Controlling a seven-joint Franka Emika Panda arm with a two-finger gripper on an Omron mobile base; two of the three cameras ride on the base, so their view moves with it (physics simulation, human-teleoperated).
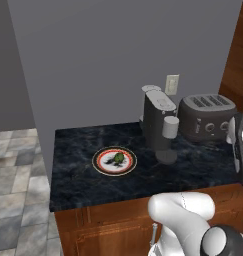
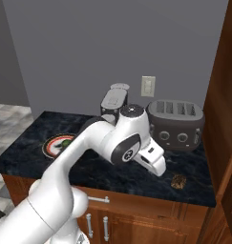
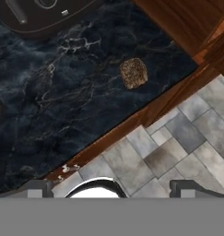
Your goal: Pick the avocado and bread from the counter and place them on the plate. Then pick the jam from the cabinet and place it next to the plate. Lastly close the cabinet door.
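The avocado (image 1: 118, 158) (image 2: 65, 143), a small dark-green lump, lies on the round white plate (image 1: 102, 165) (image 2: 50, 148) with its red and black rim, at the left of the black marble counter (image 1: 78, 145) (image 2: 112, 174). The bread (image 2: 178, 180) (image 3: 133, 73), a small brown speckled piece, rests on the counter near its front right corner, beside the reddish-brown cabinet (image 2: 226, 109). My gripper (image 3: 112, 188) (image 2: 160, 167) hangs open and empty above the counter's front edge, left of the bread and apart from it. The jam is out of view.
A grey coffee machine (image 1: 158, 122) (image 2: 113, 101) and a dark toaster (image 1: 208, 117) (image 2: 177, 125) stand at the back of the counter. A wooden panel (image 2: 230, 190) juts out at the right. Grey floor tiles (image 3: 178, 138) lie below the counter's edge.
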